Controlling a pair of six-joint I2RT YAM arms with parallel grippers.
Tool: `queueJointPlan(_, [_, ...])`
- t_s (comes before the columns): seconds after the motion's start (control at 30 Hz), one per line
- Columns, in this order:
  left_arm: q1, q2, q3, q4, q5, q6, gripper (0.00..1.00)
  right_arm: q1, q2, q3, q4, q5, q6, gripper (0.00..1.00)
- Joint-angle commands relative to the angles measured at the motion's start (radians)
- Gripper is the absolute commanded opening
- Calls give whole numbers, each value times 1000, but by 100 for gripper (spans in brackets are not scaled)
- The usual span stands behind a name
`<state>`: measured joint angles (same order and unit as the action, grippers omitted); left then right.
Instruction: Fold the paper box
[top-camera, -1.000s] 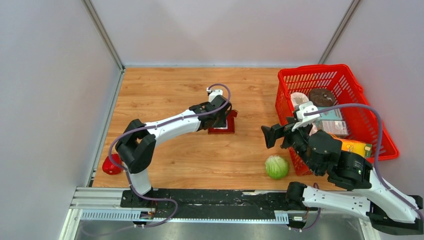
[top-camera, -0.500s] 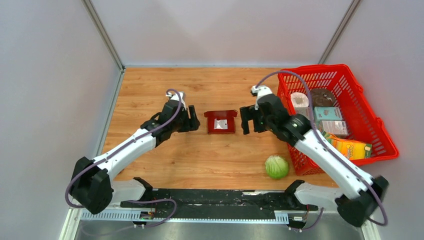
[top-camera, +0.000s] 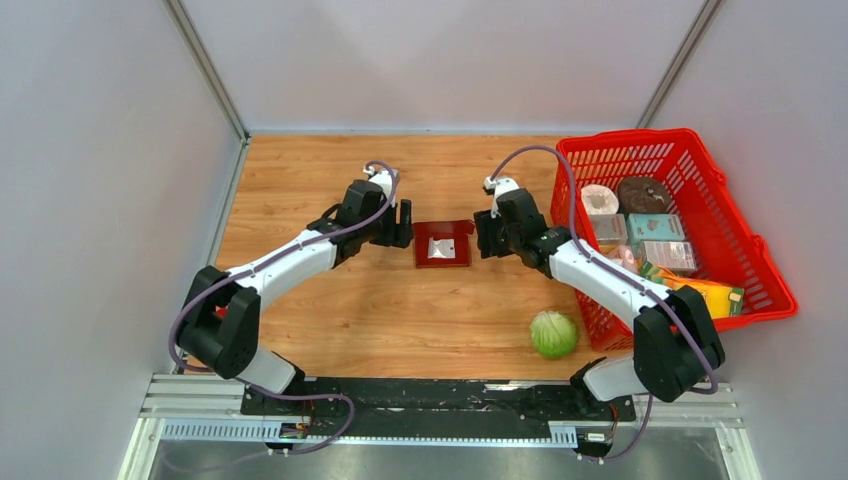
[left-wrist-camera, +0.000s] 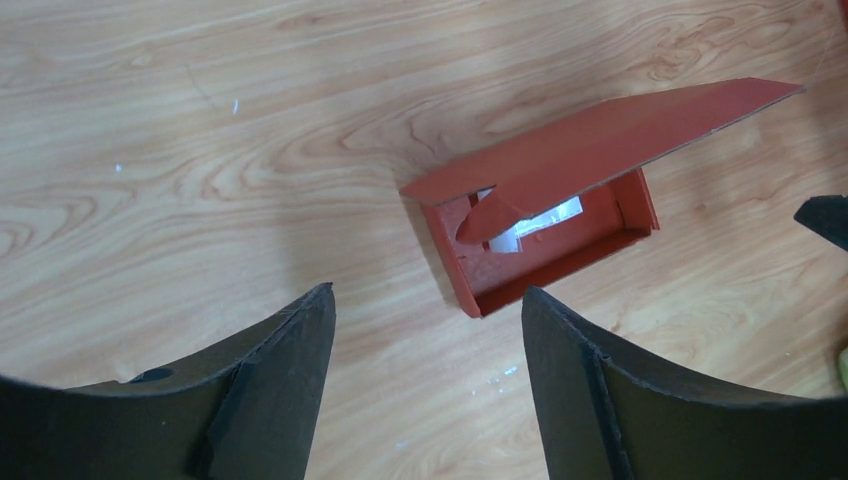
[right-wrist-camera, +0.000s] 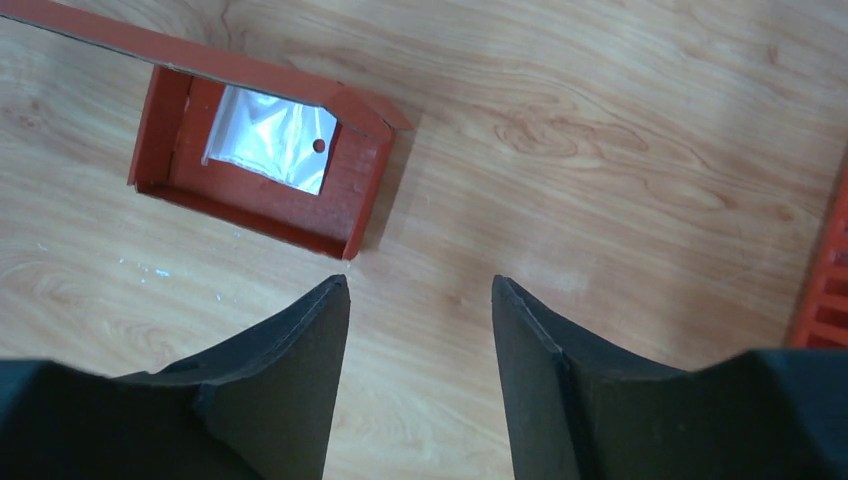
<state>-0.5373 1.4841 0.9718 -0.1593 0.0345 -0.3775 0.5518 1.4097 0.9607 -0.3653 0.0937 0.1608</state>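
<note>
The dark red paper box (top-camera: 442, 244) lies on the wooden table between my two grippers, its walls up and its lid flap raised. A small clear plastic bag (right-wrist-camera: 268, 138) lies inside it. In the left wrist view the box (left-wrist-camera: 560, 240) is ahead and right of my fingers, its lid tilted over it. In the right wrist view the box (right-wrist-camera: 262, 170) is ahead and left. My left gripper (top-camera: 402, 225) is open and empty just left of the box. My right gripper (top-camera: 481, 237) is open and empty just right of it.
A bright red mesh basket (top-camera: 740, 215) with several packages stands at the right. A green cabbage (top-camera: 553, 334) lies near the front right. The basket's edge shows in the right wrist view (right-wrist-camera: 825, 290).
The right gripper has come closer to the box, and the left gripper has moved off to its left side. One second ago the left gripper was over the box and the right arm was drawn back by the basket.
</note>
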Motion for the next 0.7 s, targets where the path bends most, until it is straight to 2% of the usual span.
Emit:
queueJointPlan(0.0, [6, 27, 24, 124, 53, 138, 77, -6, -6, -56, 298, -46, -56, 57])
queueJointPlan(0.1, [25, 82, 76, 112, 137, 167, 77, -7, 29, -59, 344, -40, -89, 58])
queueJointPlan(0.17, [26, 136, 141, 78, 169, 189, 72, -7, 60, -57, 394, -52, -96, 58])
queueJointPlan(0.5, [26, 162, 146, 83, 171, 204, 61, -13, 141, -76, 557, -78, -156, 58])
queueJointPlan(0.67, [28, 183, 163, 69, 183, 196, 54, -15, 160, -70, 586, -129, -199, 56])
